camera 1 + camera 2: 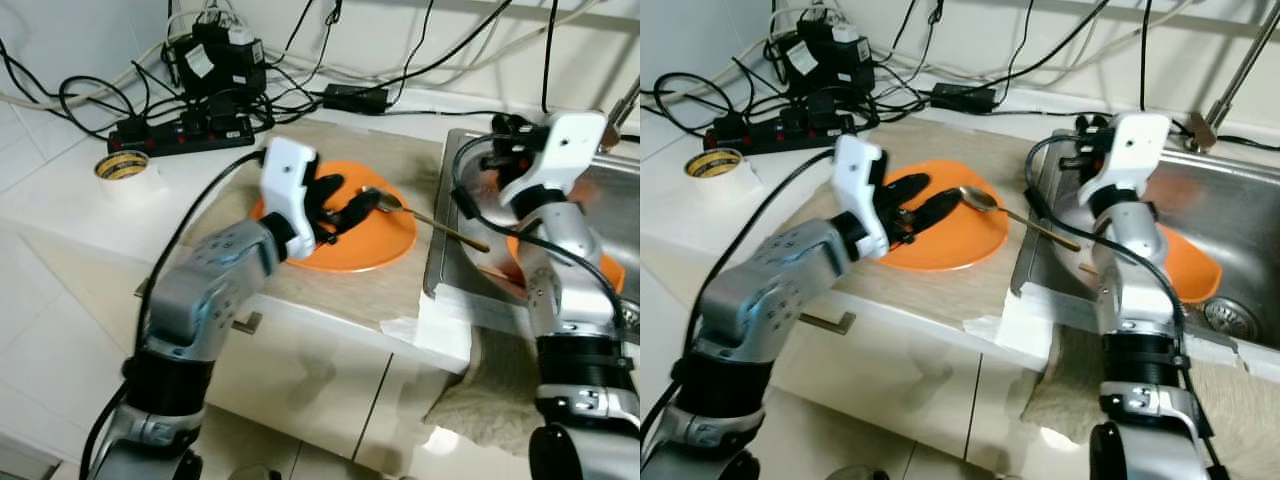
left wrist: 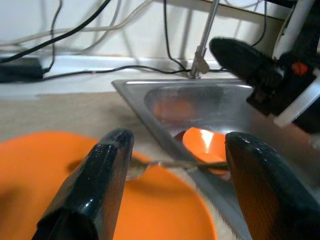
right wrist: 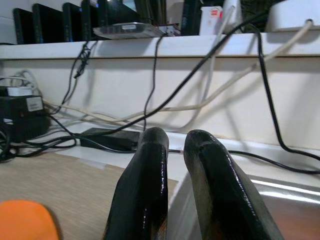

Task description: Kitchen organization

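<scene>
An orange plate [image 1: 372,248] lies on the beige counter beside the sink. A metal spoon [image 1: 378,197] rests with its bowl on the plate, and its handle reaches out over the sink's rim. My left gripper [image 1: 345,200] hovers low over the plate, open, with its fingertips just short of the spoon's bowl. In the left wrist view the spoon [image 2: 165,164] lies ahead between the two fingers [image 2: 100,170]. My right gripper [image 1: 505,130] hangs above the sink's left rim, shut on nothing. An orange bowl [image 1: 1192,265] sits inside the sink.
The steel sink [image 1: 612,200] has a faucet [image 1: 1230,85] at its back right. A black power strip [image 1: 180,135] and tangled cables line the back wall. A roll of tape [image 1: 125,168] sits at far left. A towel [image 1: 480,395] hangs over the counter front.
</scene>
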You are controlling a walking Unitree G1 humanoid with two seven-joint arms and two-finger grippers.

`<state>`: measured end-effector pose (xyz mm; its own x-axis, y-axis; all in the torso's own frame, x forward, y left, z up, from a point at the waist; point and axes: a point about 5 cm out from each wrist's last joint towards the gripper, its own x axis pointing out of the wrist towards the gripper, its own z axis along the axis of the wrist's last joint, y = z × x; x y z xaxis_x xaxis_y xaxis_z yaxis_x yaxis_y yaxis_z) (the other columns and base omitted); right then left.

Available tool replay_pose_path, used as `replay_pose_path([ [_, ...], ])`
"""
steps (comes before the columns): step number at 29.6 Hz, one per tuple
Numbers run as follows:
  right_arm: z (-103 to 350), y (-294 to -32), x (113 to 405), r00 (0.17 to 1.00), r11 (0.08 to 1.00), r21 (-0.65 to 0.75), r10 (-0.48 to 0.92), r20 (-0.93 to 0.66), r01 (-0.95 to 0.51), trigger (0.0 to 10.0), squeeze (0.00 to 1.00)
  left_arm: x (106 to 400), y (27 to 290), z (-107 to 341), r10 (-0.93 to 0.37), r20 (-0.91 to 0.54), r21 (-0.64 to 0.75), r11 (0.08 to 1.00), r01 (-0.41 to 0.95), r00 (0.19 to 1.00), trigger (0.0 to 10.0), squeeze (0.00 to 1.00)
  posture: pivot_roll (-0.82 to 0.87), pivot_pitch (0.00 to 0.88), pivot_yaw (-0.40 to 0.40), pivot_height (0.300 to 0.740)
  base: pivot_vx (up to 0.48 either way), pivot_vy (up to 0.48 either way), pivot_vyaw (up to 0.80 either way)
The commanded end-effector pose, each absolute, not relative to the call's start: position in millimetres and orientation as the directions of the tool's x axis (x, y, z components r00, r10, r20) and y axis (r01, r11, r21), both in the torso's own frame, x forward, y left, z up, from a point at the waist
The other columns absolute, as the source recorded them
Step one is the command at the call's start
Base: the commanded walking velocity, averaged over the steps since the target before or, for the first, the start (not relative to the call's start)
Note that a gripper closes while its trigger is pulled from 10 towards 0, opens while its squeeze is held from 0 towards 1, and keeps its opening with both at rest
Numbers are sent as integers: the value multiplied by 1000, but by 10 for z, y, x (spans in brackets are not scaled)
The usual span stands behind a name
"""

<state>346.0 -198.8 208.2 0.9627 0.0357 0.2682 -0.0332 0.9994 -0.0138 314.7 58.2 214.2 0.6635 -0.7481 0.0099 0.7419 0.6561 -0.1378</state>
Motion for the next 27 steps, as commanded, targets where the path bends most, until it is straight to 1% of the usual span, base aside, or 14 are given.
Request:
replay_pose_path([
  [1,2137,-2014,3432,955,999,-35,24,295,-15,10000,0,3198,578,2159,-748,11,-109,659,744,664,10000,0,-31,0,58,740,0,0,0],
  [3,2146,-2044,3412,954,999,-35,10,300,1,10000,0,3292,554,2184,-752,13,-104,654,749,659,10000,0,-44,0,64,740,0,0,0],
  [8,2188,-2031,3384,948,998,-60,22,318,-3,10000,0,3388,537,2196,-754,15,-95,653,752,657,10000,0,-53,0,72,740,0,0,0],
  [12,2285,-2050,3347,938,998,-66,27,346,-4,10000,0,3481,468,2180,-780,-3,-61,624,779,625,10000,0,-69,0,88,740,0,0,0],
  [14,2293,-2052,3345,937,998,-67,26,348,-3,10000,0,3492,462,2173,-783,-6,-59,621,782,622,10000,0,-69,0,88,740,0,0,0],
  [17,2307,-2075,3331,936,998,-62,17,352,5,10000,0,3535,392,2158,-808,-21,-55,590,806,589,10000,0,-83,0,103,740,0,0,0],
  [22,2271,-2053,3294,938,998,-57,15,346,5,10000,0,3596,306,2132,-826,-45,-36,564,825,562,10000,0,-95,0,116,740,0,0,0],
  [27,2274,-2051,3275,938,999,-53,10,348,9,10000,0,3653,269,2121,-830,-54,-29,557,830,555,10000,0,-100,0,122,740,0,0,0],
])
